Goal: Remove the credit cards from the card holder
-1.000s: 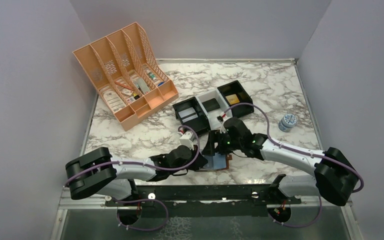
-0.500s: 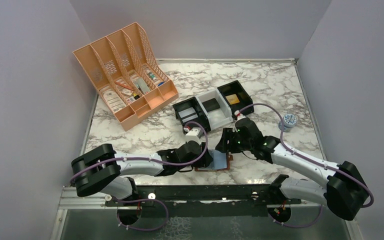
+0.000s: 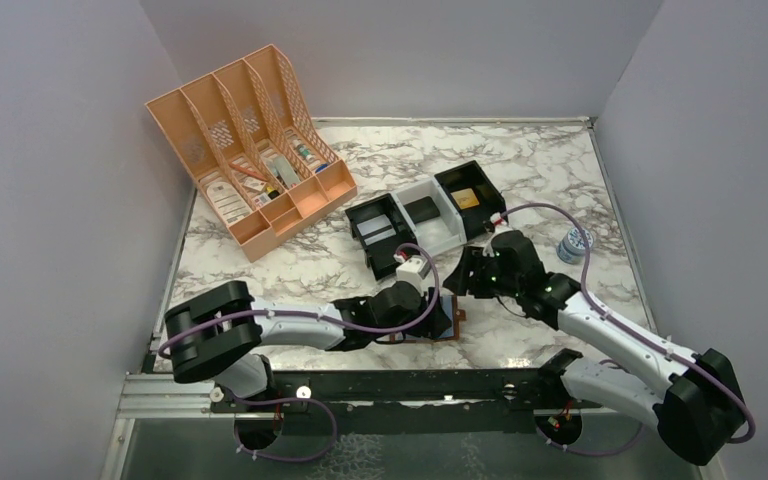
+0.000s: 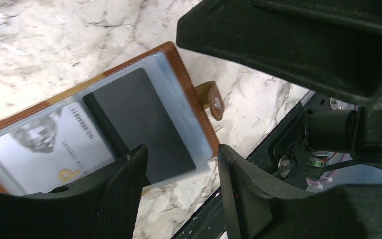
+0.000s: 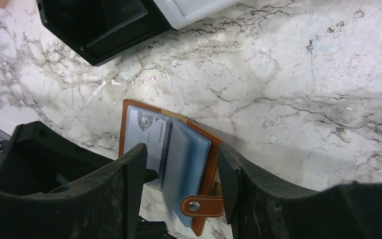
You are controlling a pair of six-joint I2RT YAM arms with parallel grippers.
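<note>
Black left pincer (image 4: 181, 152), spread, overhangs card holder (image 4: 185, 97).

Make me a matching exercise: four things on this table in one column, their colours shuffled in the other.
Things:
1. card holder
2. desk organizer
3. middle tray
4. small jar

Colours:
A. white
B. brown
C. blue-grey
D. peach

Pairs: 1-B, 2-D, 3-A, 4-C
</note>
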